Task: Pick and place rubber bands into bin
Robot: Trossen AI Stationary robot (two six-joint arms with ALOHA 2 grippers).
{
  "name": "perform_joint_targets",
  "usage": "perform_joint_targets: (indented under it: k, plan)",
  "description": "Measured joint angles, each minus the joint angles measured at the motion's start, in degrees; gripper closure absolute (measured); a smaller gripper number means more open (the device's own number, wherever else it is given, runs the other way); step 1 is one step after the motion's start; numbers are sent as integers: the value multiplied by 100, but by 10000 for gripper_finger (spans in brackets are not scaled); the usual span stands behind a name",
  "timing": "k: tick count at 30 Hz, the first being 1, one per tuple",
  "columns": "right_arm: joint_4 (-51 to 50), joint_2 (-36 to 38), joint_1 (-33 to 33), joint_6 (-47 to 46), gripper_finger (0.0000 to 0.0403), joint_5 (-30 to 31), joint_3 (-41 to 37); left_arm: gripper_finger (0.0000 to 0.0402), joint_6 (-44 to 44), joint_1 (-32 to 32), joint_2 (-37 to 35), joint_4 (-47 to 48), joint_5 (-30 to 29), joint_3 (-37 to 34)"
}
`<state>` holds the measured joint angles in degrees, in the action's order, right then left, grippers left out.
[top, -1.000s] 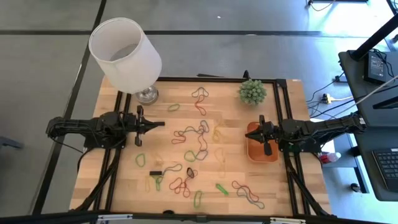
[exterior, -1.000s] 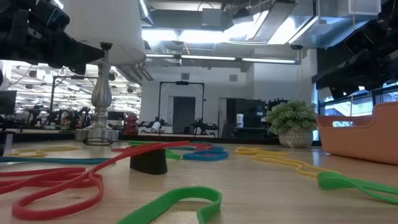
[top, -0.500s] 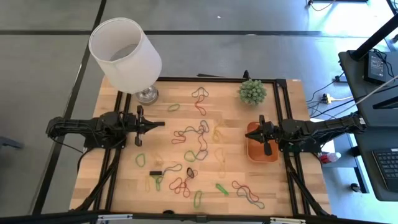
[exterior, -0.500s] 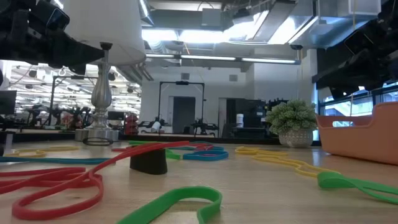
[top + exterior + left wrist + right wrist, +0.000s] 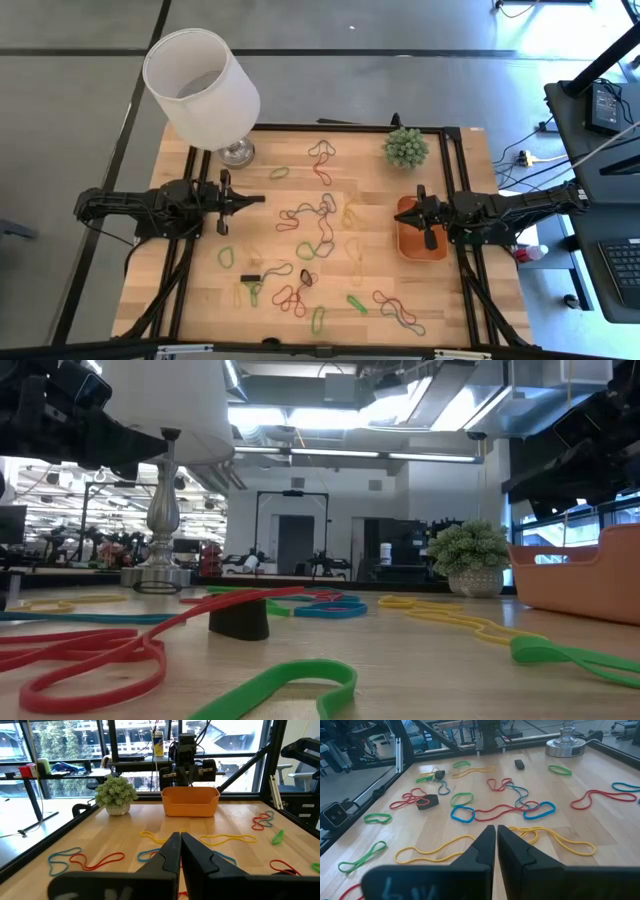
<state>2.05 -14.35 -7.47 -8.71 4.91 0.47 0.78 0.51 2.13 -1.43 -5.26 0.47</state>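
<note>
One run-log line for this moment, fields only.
left gripper: shut, empty, above table's left side | right gripper: shut, empty, over bin | rubber bands: scattered on table | bin contents: cannot tell

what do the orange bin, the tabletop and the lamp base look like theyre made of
The small orange rectangular bin looks like moulded plastic: even colour, rounded corners, matte walls. The pale tabletop looks like wood, showing plank seams and grain with a light sheen. The silvery lamp base looks like polished metal, judging by its bright reflections, though glass cannot be ruled out.
</note>
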Motion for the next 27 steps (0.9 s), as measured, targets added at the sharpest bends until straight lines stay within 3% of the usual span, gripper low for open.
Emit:
perform_joint_targets:
  k: [18,27]
  plan:
    - [0,0,0,-1,380,0,0,395,46,2,2,-13,-135,0]
    - [0,0,1,-2,380,0,0,394,-348,1,1,-15,-130,0]
